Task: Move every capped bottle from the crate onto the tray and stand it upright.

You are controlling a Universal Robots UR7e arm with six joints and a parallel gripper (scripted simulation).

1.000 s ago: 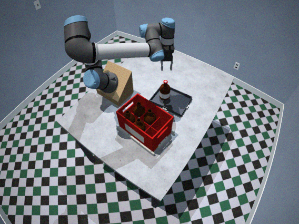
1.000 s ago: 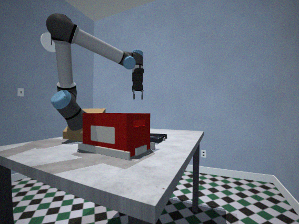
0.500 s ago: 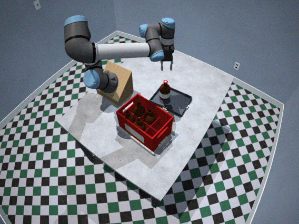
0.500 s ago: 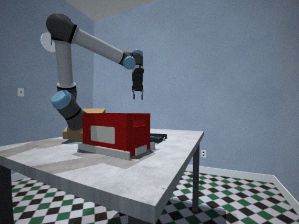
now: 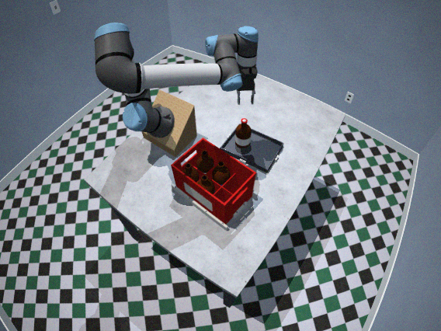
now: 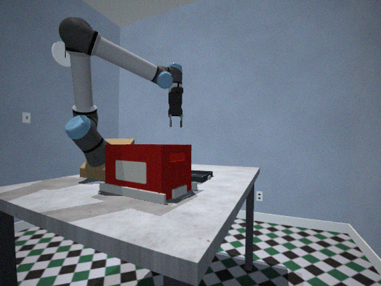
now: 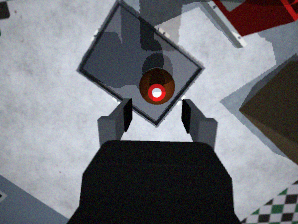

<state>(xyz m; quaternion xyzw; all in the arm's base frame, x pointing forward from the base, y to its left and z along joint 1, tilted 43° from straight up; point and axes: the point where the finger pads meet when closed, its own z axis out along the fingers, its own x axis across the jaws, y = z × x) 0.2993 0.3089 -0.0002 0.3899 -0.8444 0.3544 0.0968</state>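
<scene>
A brown bottle with a red cap (image 5: 243,134) stands upright on the dark tray (image 5: 253,150). In the wrist view the capped bottle (image 7: 157,91) sits near one edge of the tray (image 7: 137,67). The red crate (image 5: 210,178) stands just in front of the tray and holds several brown bottles (image 5: 205,162) with no caps visible. My gripper (image 5: 245,98) is open and empty, high above the tray and the capped bottle; it also shows in the side view (image 6: 176,121) and the wrist view (image 7: 156,116). From the side, the crate (image 6: 147,169) hides the bottles.
A tan wedge-shaped block (image 5: 174,121) stands at the arm's base, left of the crate. The crate rests on a pale plate (image 6: 144,195). The table edge lies to the right of the tray.
</scene>
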